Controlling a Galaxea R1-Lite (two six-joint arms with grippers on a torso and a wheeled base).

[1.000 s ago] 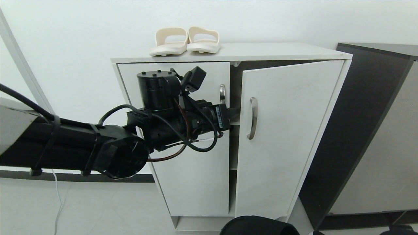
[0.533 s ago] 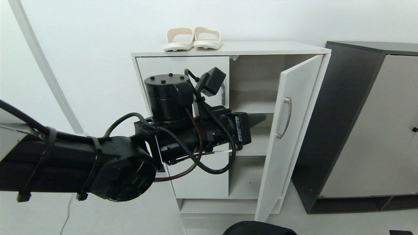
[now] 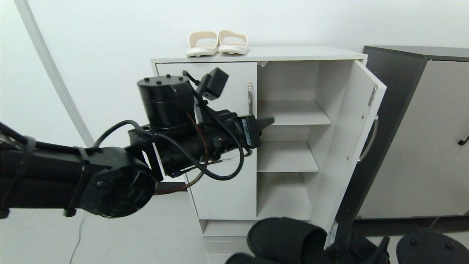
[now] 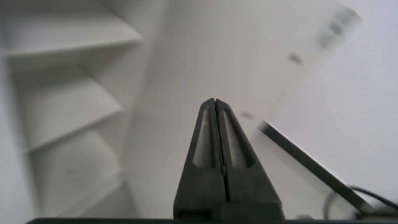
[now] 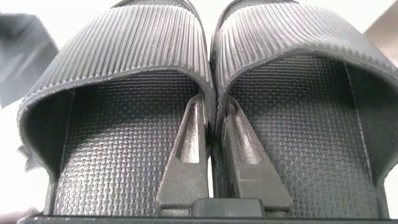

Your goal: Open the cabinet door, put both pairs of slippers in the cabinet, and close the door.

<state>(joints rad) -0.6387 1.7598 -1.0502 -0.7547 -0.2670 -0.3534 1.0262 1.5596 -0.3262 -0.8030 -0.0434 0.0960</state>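
The white cabinet [image 3: 256, 54] has its right door [image 3: 348, 146] swung wide open, baring three shelves [image 3: 285, 156]; the left door [image 3: 223, 190] is closed. A cream pair of slippers [image 3: 216, 43] lies on the cabinet top. My left gripper [image 3: 270, 120] is shut and empty, hovering in front of the open compartment at the level of the upper shelf; its joined fingertips [image 4: 215, 104] point toward the door's inner face. A black pair of slippers [image 3: 285, 238] hangs low in front of the cabinet. My right gripper [image 5: 213, 104] is shut on the two slippers' [image 5: 124, 93] touching inner walls.
A dark-and-grey cabinet [image 3: 414, 128] stands right beside the open door, which nearly reaches it. A slanted white post [image 3: 51, 73] runs up the wall at the left. Pale floor [image 3: 165, 238] lies in front.
The right door went from barely ajar to wide open. My left gripper drew back to the left of the opening. The black slippers came into view at the bottom. The camera shifted.
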